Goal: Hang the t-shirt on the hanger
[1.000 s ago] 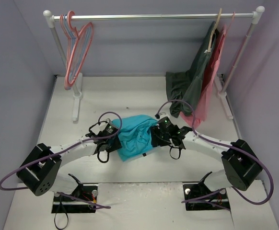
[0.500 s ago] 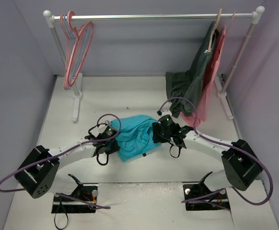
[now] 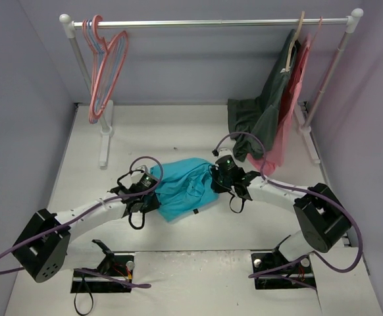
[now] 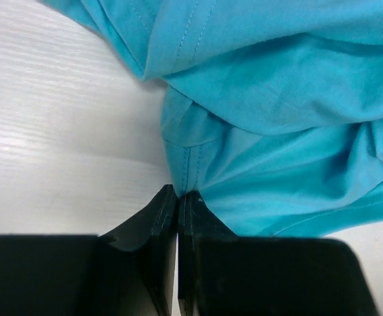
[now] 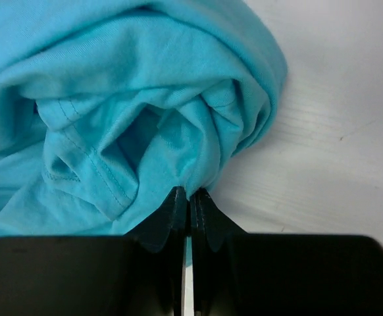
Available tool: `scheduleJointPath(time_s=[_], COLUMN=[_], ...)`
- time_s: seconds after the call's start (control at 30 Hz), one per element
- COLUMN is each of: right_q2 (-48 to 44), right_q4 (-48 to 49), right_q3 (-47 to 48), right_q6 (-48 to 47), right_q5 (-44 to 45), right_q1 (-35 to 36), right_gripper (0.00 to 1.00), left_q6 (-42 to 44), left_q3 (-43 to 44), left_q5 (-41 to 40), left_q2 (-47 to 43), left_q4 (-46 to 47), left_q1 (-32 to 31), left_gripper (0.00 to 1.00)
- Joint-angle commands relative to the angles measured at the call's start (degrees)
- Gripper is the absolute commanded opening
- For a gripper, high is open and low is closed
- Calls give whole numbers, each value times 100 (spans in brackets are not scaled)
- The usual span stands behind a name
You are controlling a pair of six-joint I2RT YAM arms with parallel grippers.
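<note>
The teal t-shirt [image 3: 185, 184] lies crumpled on the white worktop [image 3: 178, 131] between the two arms, well apart from the salmon-pink hanger [image 3: 117, 66], which hangs at the left end of the clothes rail [image 3: 211, 22]. The left claw [image 4: 178, 194] is closed tight on a stitched hem fold at the shirt's left edge, and the right claw [image 5: 189, 194] is pinched shut on a bunched fold at its right edge.

Lilac walls [image 3: 20, 99] enclose a white table [image 3: 178, 131] with a clothes rail [image 3: 211, 22].

High rear view over table [image 3: 178, 131], both wrist views close on t-shirt [image 3: 186, 185]
</note>
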Motion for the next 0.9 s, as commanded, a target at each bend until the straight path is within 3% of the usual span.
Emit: scheduleJointPath(time_s=[0.0,0.13,0.17,0.2,0.27,0.3,0.33,0.43,0.47,0.53,0.87], right_q2=[-474,-942,-977,-960,-864,-733,-670,-687,-757,-907,-1600], right_q4=[81,-615,-790,-861,-1141,-1204,-1205,-855,-288,-45,-458], right_q3=[553,1887,2595,2985,3776,4563,4902,5608,5556,5450,4817], right_q6=[-370,-1292,-1746,-1960,-2582,-2751,-2901,-3271,-3324,-3412,-3043], right_q5=[349,922,1002,1072,1195,1187,1152,960,906,748,1126], right_q1=[-1,-1,-1,-1,-1,16,34,104,122,131,333], right_gripper=[0,0,0,0,0,0,0,0,0,0,0], left_q6=[540,1674,1937,2471,3019,3517,3766,4444,4567,4883,5262], left_q3=[765,2321,2716,3607,4587,5079,5963,7232,7412,7545,6903], left_q5=[-381,-769,-786,-813,-883,-918,-953,-1041,-1050,-1015,-1138], left_q2=[-368,-519,-449,-370,-64,42,139,395,413,334,-308], left_q4=[-550,-1122,-1262,-1350,-1604,-1667,-1685,-1615,-1501,-1221,-1272], left_q1=[-22,189,320,364,496,505,506,514,514,506,506], left_gripper=[0,0,0,0,0,0,0,0,0,0,0])
